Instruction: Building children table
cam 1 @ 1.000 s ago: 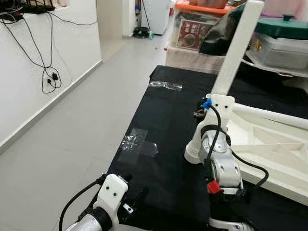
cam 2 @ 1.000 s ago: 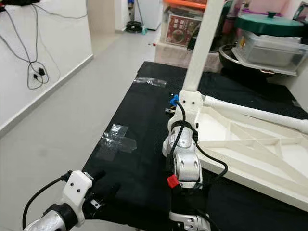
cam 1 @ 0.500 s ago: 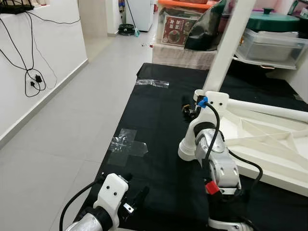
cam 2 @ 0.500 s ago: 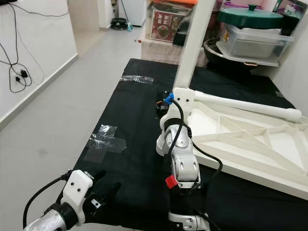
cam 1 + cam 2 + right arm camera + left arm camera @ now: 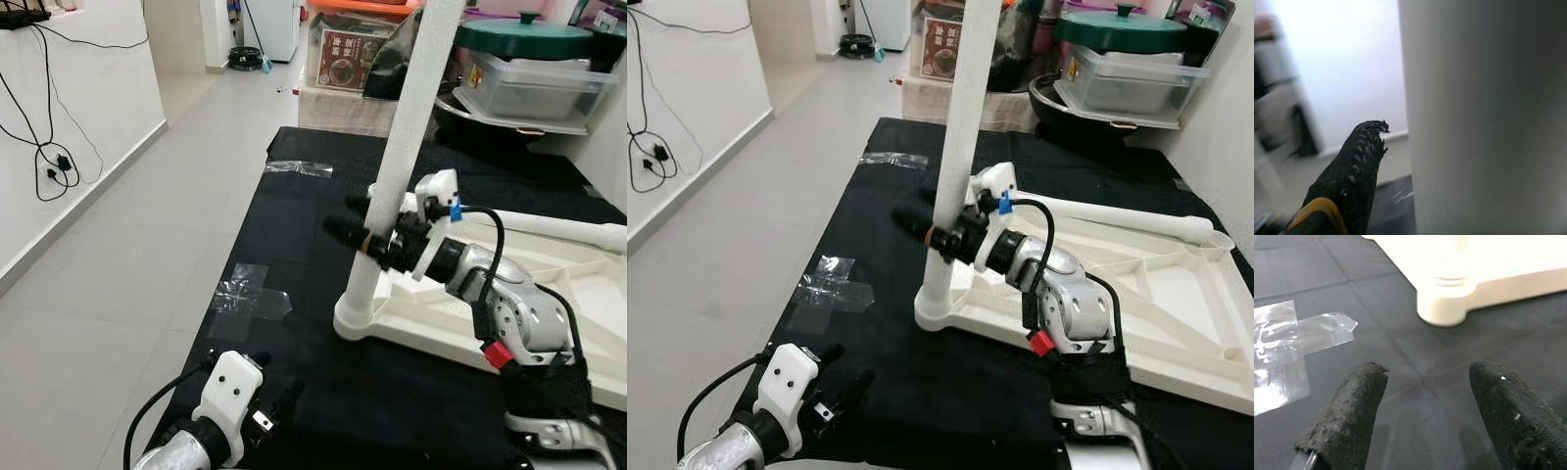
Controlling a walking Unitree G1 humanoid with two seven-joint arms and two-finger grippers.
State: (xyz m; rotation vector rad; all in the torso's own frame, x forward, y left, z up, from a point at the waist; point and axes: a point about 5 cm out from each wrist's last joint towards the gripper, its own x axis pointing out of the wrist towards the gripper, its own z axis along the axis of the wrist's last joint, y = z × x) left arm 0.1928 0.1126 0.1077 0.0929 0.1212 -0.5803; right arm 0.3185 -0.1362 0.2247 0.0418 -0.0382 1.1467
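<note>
Left wrist view gives me my left gripper (image 5: 1425, 416) with its fingers spread wide, holding nothing, low over the black mat (image 5: 294, 245) near the table frame (image 5: 549, 313). Beyond it my right gripper (image 5: 367, 235) is open around the white table leg (image 5: 397, 176), which stands upright in that frame's nearest corner socket.

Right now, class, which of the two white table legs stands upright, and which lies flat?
The leg at the right end effector stands upright at the tabletop's near corner. The other leg lies flat along its far edge.
</note>
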